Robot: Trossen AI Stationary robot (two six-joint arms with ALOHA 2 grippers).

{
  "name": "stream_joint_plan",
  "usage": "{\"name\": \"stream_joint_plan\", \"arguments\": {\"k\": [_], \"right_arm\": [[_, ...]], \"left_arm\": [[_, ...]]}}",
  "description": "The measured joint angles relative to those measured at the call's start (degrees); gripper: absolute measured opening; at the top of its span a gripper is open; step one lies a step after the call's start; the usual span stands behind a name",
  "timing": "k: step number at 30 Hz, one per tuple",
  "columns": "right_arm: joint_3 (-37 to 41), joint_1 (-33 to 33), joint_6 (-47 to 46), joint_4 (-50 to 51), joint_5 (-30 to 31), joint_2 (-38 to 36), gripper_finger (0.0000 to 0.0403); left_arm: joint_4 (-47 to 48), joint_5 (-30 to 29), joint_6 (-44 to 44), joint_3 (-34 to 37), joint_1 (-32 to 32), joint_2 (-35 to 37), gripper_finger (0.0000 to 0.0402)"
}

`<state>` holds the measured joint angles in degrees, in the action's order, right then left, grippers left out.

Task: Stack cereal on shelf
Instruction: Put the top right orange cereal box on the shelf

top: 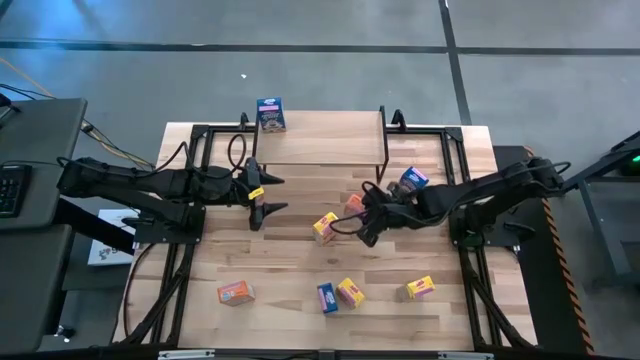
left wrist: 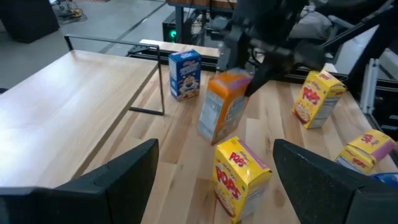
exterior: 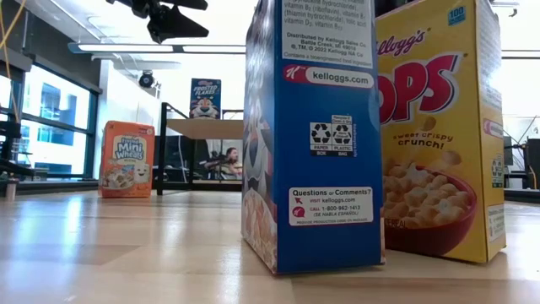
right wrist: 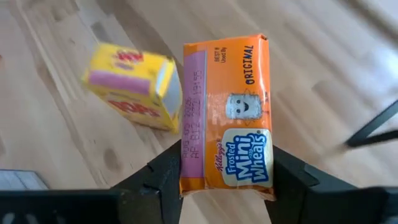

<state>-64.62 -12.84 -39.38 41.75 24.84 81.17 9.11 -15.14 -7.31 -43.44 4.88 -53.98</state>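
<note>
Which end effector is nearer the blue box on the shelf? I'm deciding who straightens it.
Left. The left end effector waits just before the blue box; the right end effector is farther across.

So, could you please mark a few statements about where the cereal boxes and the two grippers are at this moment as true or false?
1. The right gripper is shut on an orange cereal box. True.
2. Three boxes stand on the shelf. False: only one, a blue box, stands there, at its far left corner.
3. The left gripper is open and holds nothing. True.
4. The held box reads Frosted Flakes. False: it reads Frosted Mini Wheats.
5. A yellow box sits on the table close to the right gripper. True.
</note>
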Motion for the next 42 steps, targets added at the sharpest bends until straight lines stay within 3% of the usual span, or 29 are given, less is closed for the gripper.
{"name": "stream_joint_plan", "arguments": {"k": [14,23,33,42], "right_arm": [[-20.14,11.84,28.56,13.34,-7.41,-0.04,0.0163],[-28.41,24.91,49.73,15.73,-20.07,-0.03,0.0163],[-32.4,38.87,64.02,15.87,-25.56,-0.02,0.0163],[-32.5,48.59,71.61,12.49,-30.03,-0.02,0.0163]], "left_arm": [[0.02,-1.76,0.96,0.0,-0.04,0.01,0.0308],[0.02,-1.86,1.13,-0.02,-0.04,0.0,0.0308],[0.0,-8.34,3.33,-0.02,-0.21,0.0,0.0308],[-1.42,-8.92,4.59,-0.02,-3.96,0.0,0.0308]]}}
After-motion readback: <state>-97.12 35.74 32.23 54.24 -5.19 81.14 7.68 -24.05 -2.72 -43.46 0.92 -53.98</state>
